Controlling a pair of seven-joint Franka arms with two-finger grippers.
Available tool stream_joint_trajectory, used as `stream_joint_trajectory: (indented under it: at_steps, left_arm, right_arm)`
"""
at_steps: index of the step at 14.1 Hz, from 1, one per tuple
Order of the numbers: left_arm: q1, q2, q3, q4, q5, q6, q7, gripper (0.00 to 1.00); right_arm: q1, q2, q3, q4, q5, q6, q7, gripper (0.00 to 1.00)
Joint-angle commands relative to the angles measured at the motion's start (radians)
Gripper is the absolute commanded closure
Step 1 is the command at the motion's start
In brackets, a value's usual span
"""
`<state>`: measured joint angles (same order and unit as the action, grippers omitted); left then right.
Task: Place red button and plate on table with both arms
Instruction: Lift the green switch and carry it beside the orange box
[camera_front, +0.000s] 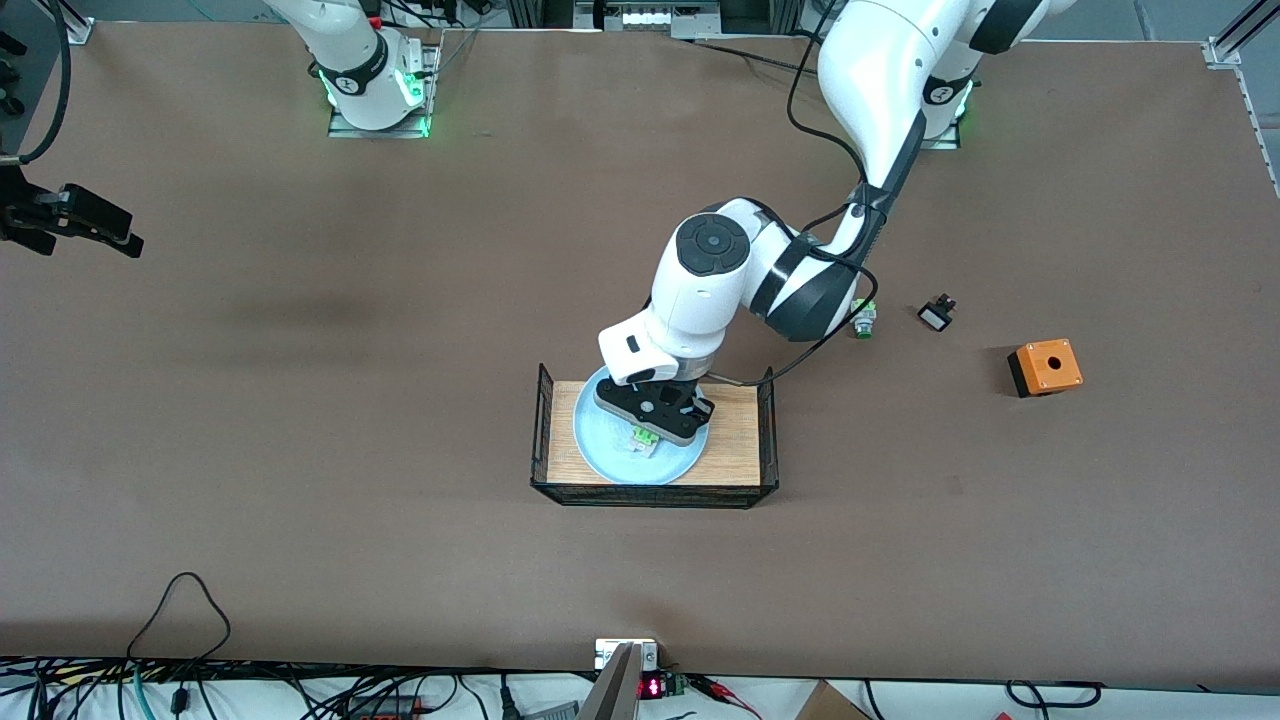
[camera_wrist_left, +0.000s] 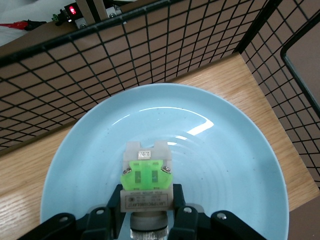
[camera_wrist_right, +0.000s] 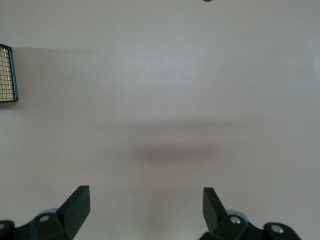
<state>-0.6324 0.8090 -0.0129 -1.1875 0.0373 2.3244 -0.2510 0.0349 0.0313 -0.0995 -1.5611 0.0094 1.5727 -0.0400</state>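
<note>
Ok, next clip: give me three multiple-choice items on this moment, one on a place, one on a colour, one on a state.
1. Where does the plate lie?
A. on bare table
B. in the wire-sided tray
C. on the orange box

2. What colour is the plate?
A. pale blue
B. red
C. black

3. How do the left gripper fingers stand?
A. wide open over bare table
B. shut on the red button
C. shut on the plate's rim

Answers:
1 B, wood floor and wire walls surround it.
2 A, both views show it.
3 B, the left wrist view shows them clamping the button on the plate; the right gripper waits open over bare table.
</note>
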Motion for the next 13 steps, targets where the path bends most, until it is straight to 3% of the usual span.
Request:
stream_joint_trajectory:
  at_steps: [1, 6, 13]
  left_arm:
    - [0.005, -0.02, 0.005, 0.023, 0.013, -0.028, -0.01, 0.71]
    - [0.037, -0.149, 0.005, 0.031, 0.012, -0.259, -0.013, 0.71]
    - [0.201, -0.306, -0.001, 0.02, 0.016, -0.649, -0.002, 0.71]
  right_arm:
    - [0.002, -0.002, 0.003, 0.007, -0.009, -0.013, 0.011, 0.0]
    - [-0.003, -0.001, -0.002, 0.007, 0.007, -0.014, 0.015, 0.0]
    - [-0.006, -0.004, -0.006, 0.01, 0.007, -0.014, 0.0, 0.0]
